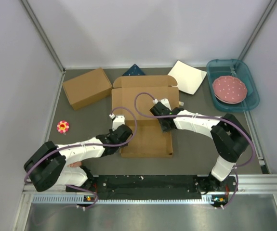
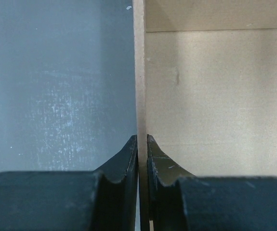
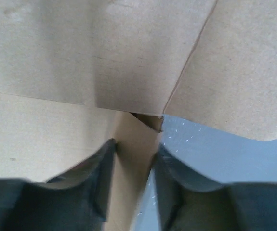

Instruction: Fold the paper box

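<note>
**Paper box at mid-bench, a pincer at each side**

At far left a small pink and yellow flower (image 1: pixel 62 126) lies on the grey bench (image 1: pixel 196 149). Beyond it to the right sits a closed, deeper cardboard box (image 1: pixel 86 88), turned at an angle.

The left pincer (image 2: pixel 142 144) is pressed together on the upright left wall of the paper box (image 1: pixel 145 139), with the thin cardboard edge caught between its fingertips.

The paper box lies in the middle of the bench, tray-shaped, with its lid flap open towards the far wall.

The right pincer (image 3: pixel 134 161) is at the box's right side. Its jaws are spread and straddle a standing flap at a corner, with a sliver of bench showing beside the right finger.

Further right a white square plate (image 1: pixel 187 77) lies just beside a teal tray (image 1: pixel 250 82), which holds pink spotted plates (image 1: pixel 230 89).
</note>
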`<action>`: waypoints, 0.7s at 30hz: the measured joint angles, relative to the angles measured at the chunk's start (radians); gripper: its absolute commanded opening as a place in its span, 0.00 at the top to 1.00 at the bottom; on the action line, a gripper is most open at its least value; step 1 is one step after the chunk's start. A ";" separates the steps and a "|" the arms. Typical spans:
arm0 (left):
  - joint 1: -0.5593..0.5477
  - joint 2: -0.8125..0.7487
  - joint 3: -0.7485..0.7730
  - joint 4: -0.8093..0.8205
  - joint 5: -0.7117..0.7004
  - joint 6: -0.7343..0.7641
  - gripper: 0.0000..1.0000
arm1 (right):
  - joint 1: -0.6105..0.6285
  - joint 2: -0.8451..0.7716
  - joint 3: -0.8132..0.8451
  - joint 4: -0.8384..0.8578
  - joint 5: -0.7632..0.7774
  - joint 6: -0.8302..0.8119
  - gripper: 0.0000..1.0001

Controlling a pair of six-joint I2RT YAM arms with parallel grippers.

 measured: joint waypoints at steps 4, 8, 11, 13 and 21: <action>0.000 -0.003 -0.006 -0.001 -0.001 -0.001 0.86 | -0.007 0.002 -0.018 -0.002 0.005 0.001 0.80; -0.002 -0.005 -0.011 0.002 -0.001 -0.005 0.86 | -0.010 0.002 -0.020 0.001 0.005 0.008 0.88; -0.002 -0.006 -0.013 0.002 -0.001 -0.008 0.87 | -0.011 0.003 -0.025 0.008 0.006 0.011 1.00; -0.002 -0.007 -0.013 0.002 -0.001 -0.009 0.87 | -0.011 0.004 -0.029 0.013 0.009 0.016 1.00; -0.007 -0.011 -0.018 0.003 -0.006 -0.029 0.88 | -0.010 0.000 -0.059 0.053 0.023 0.048 0.89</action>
